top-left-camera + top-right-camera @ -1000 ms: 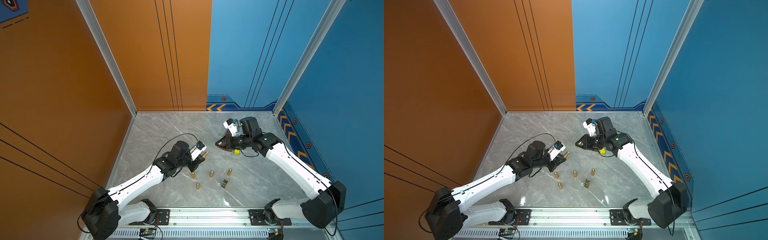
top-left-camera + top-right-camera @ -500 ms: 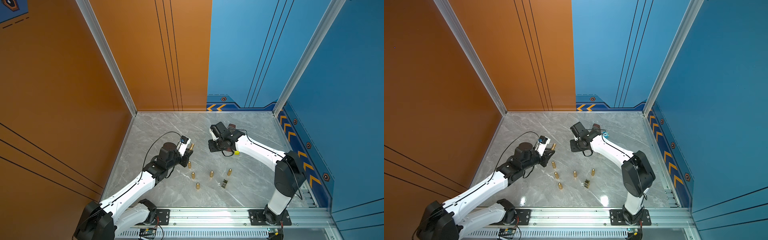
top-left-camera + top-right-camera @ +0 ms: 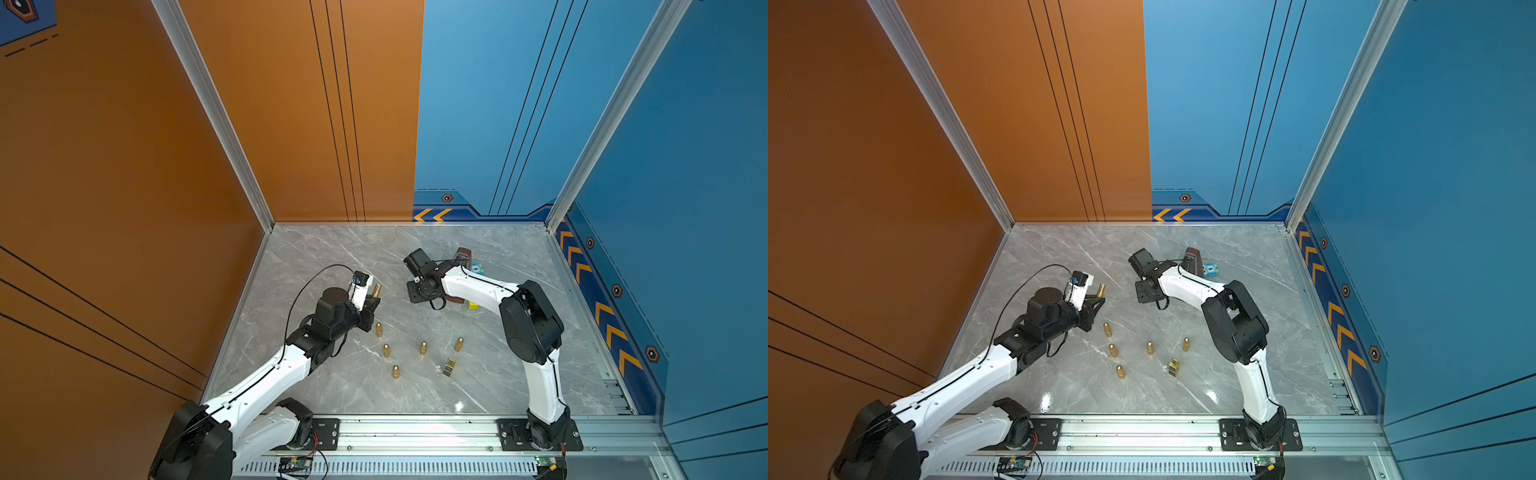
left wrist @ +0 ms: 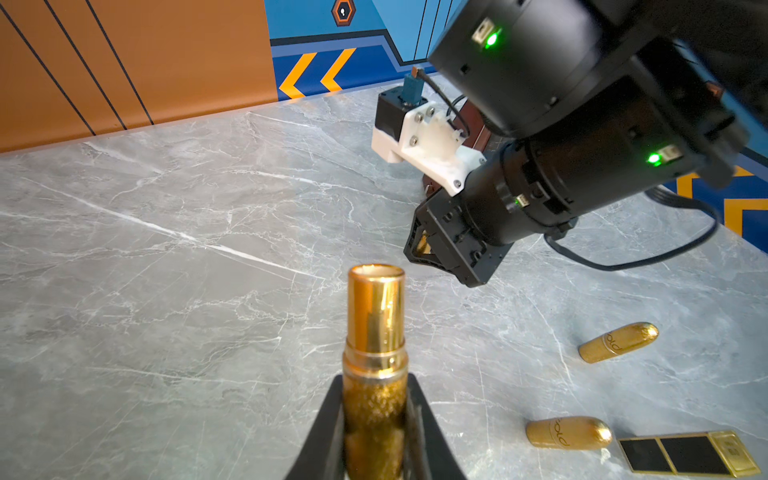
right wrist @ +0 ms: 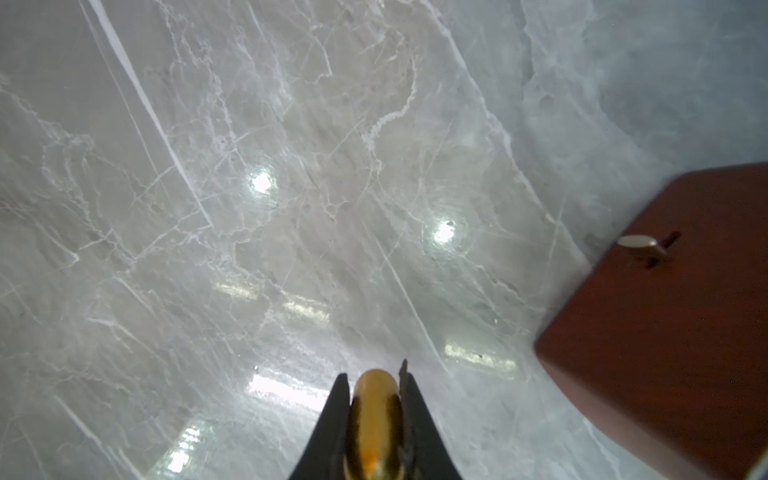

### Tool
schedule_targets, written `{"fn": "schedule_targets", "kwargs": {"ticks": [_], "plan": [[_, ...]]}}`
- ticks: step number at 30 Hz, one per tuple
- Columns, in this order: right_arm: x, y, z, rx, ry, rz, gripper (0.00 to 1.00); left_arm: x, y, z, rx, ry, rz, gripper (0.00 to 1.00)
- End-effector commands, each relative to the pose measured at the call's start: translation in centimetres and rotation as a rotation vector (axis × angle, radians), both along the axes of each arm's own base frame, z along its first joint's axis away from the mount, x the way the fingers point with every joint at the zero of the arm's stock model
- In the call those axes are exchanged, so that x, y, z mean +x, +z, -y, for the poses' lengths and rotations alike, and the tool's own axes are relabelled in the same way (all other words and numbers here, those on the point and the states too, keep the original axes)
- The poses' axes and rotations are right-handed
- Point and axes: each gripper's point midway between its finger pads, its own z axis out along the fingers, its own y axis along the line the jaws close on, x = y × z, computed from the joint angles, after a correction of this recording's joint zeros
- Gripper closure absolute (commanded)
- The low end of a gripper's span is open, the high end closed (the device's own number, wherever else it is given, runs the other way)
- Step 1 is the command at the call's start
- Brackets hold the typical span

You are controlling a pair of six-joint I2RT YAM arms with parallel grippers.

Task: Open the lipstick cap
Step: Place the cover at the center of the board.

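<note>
1. Gripping the uncapped lipstick tube [image 4: 376, 324] by its textured base, the left jaws are clamped shut on it, clear of the marble worktop [image 4: 166, 249].
2. Right jaws are closed round the rounded gold cap [image 5: 376, 411], well apart from the tube, so the cap is off.
3. Left to do, as I judge it: little beyond setting both pieces down. Five capped bullet lipsticks [image 3: 422, 348] and a square lipstick [image 3: 449, 367] sit untouched on the worktop.
</note>
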Motion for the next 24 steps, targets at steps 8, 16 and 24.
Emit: {"fn": "schedule_targets", "kwargs": {"ticks": [8,16,24], "plan": [[0.7,-1.9,-0.4,-0.051,0.022,0.013,0.87,0.3,-0.6,-0.3,-0.013,0.019,0.004,1.00],[0.1,-2.4,-0.9,-0.038,0.038,-0.003,0.72,0.2,-0.4,-0.1,-0.016,0.010,0.008,1.00],[-0.2,0.3,-1.4,0.036,0.043,-0.009,0.52,-0.3,0.0,-0.7,-0.017,0.014,0.035,1.00]]}}
